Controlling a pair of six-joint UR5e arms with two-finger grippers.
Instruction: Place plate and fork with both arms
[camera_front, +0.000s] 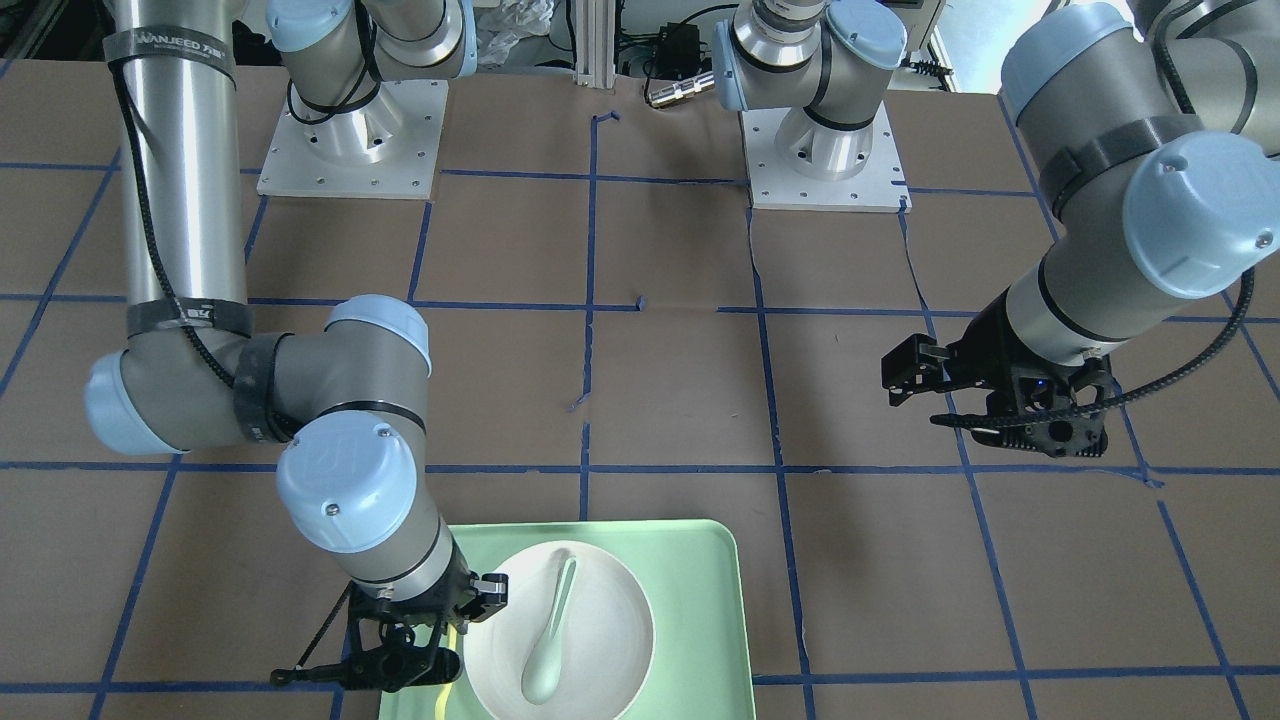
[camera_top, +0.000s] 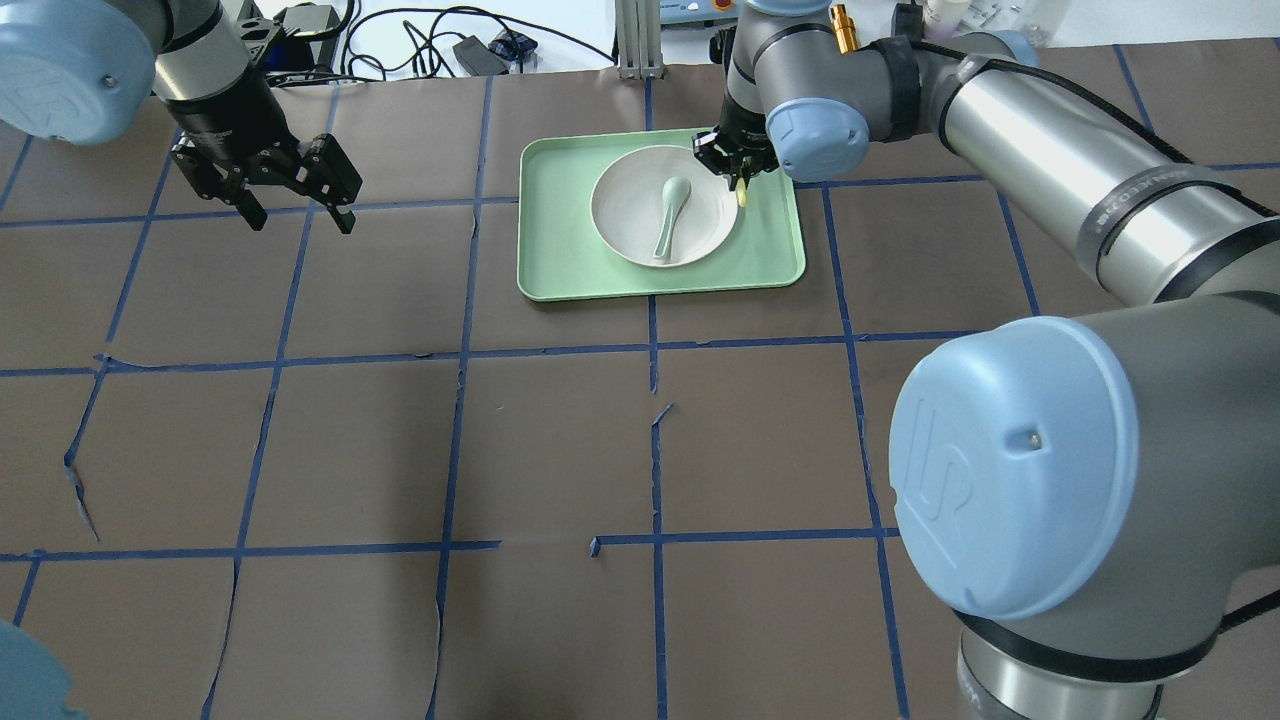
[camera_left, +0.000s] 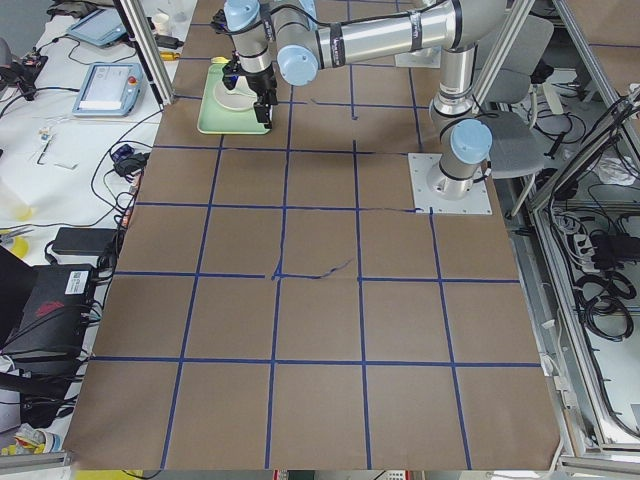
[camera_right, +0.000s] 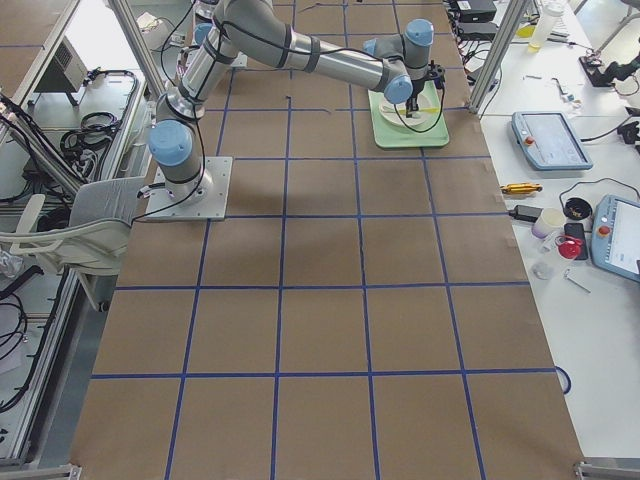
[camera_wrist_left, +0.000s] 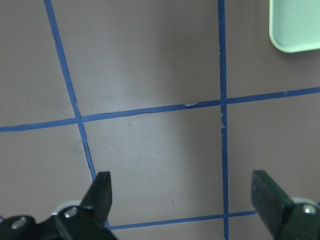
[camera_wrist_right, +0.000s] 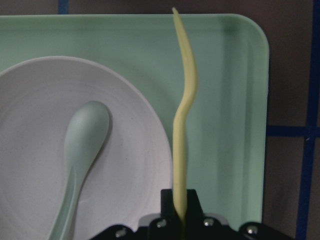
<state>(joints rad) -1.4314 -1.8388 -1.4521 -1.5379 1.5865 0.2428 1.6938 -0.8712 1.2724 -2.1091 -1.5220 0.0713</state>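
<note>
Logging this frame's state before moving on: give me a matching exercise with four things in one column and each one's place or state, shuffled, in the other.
1. fork
2. spoon
3. plate
4. left gripper

A. sits on the green tray
B. open above the table
C. clamped in the right gripper
D. lies in the plate

Pairs: 1-C, 2-D, 3-A, 4-B

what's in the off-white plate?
A pale grey-green spoon lies in the round off-white plate. The right end effector holds the pale-yellow fork outside it, over the green tray, hiding part of the rim.
</note>
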